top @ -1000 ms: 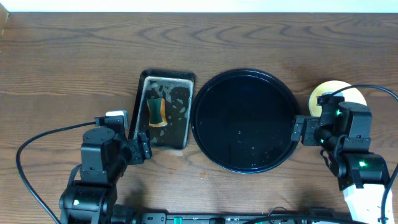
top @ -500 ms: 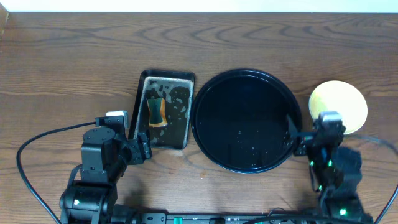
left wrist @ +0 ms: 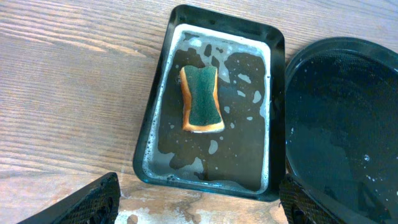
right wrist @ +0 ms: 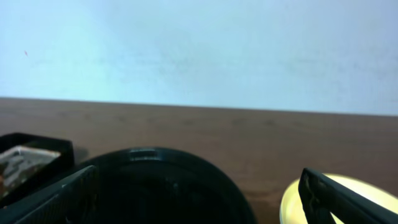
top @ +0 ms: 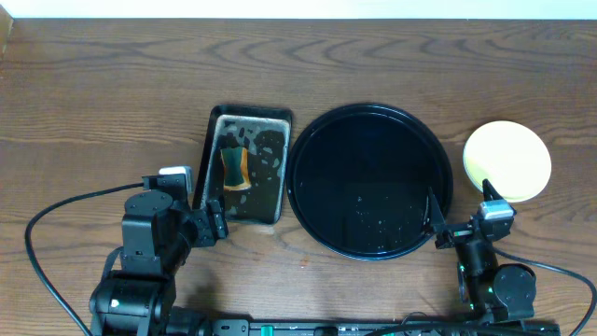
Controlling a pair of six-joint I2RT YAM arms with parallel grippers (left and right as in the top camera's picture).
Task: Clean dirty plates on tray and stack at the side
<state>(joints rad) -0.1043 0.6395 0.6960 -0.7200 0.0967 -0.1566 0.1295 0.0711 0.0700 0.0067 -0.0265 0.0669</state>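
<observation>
I am seeing the pale yellow plate (top: 506,161) sitting on the wooden table (top: 93,93), just right of the black tray (top: 368,117). Left of the tray, the wet metal pan (left wrist: 158,112) is holding an orange-and-green sponge (left wrist: 202,99). My left gripper (left wrist: 199,202) is hovering over the pan's near edge, jaws wide and empty. My right gripper (right wrist: 199,180) is hanging by the tray's near right rim, jaws spread, gripping nothing.

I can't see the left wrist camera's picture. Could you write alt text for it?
A green-and-orange sponge lies in a wet rectangular metal pan on a wooden table. Part of a round black tray sits close beside the pan on the right. The left tool is wide open, its dark fingers showing at the bottom corners.
</observation>
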